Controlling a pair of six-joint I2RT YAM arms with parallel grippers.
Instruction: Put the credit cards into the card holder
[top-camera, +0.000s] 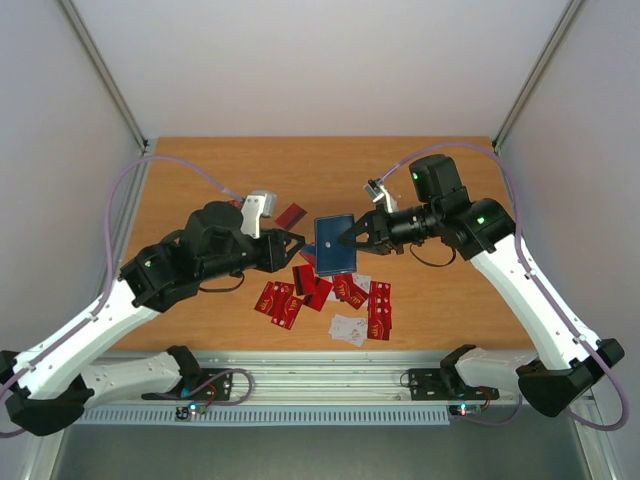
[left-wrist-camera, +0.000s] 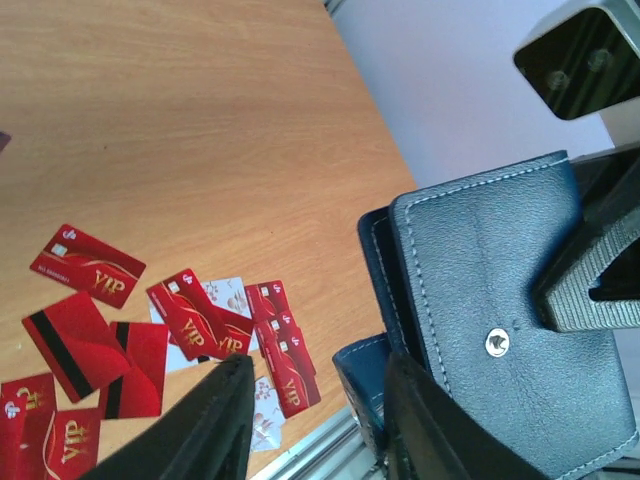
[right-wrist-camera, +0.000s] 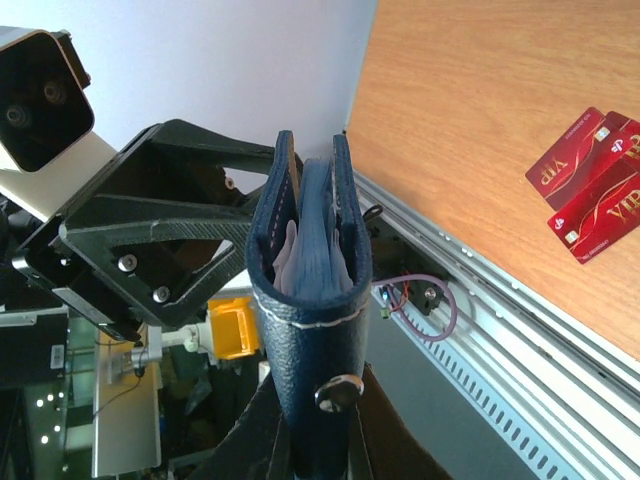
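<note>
Navy card holder (top-camera: 334, 243) with pale stitching, red credit cards (left-wrist-camera: 190, 318) with gold lettering, a few white

Your wooden table (top-camera: 200, 170) carries a loose scatter of mostly red credit cards (top-camera: 340, 295), a few white among them, overlapping near its front edge.

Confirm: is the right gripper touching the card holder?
Touching. Right wrist view: the card holder stands pinched between the jaws of the right gripper. The left wrist view shows one ribbed jaw pressed flat on its face.
</note>
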